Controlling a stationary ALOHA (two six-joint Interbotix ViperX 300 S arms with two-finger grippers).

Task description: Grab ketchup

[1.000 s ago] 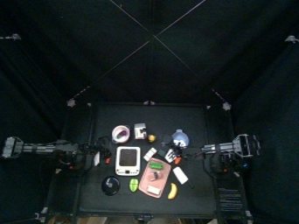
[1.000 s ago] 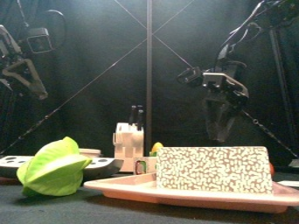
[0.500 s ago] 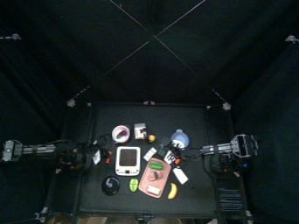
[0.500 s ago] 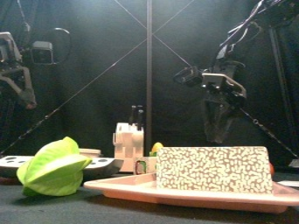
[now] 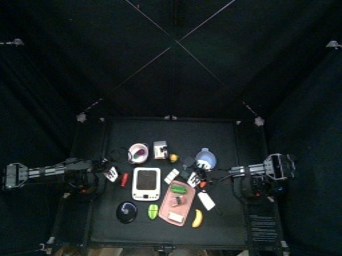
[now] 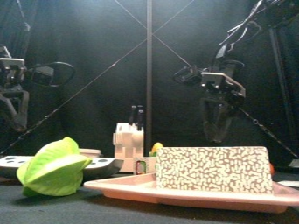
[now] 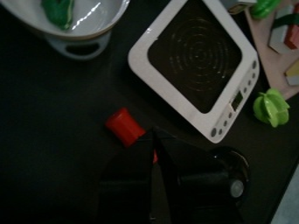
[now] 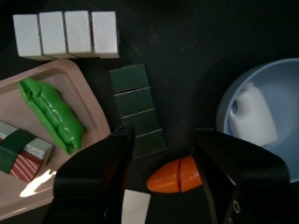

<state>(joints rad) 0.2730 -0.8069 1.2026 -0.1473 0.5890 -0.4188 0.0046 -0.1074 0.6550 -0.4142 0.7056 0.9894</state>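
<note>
Since ketchup bottle (image 7: 124,125) looks small, round, light: rigid, likely slippery plastic, lying on bare table (image 7: 47,114) just beside white scale (image 7: 195,63). Left gripper (image 7: 156,157) above it, jaws partly apart, holding nothing. Judged best pinch: across narrow sides, gentle squeeze. Right gripper (image 8: 165,153) open, empty.

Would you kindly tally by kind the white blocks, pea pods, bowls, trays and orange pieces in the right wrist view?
White blocks: 4
Pea pod: 1
Bowl: 1
Tray: 1
Orange pieces: 2
Total: 9
</note>
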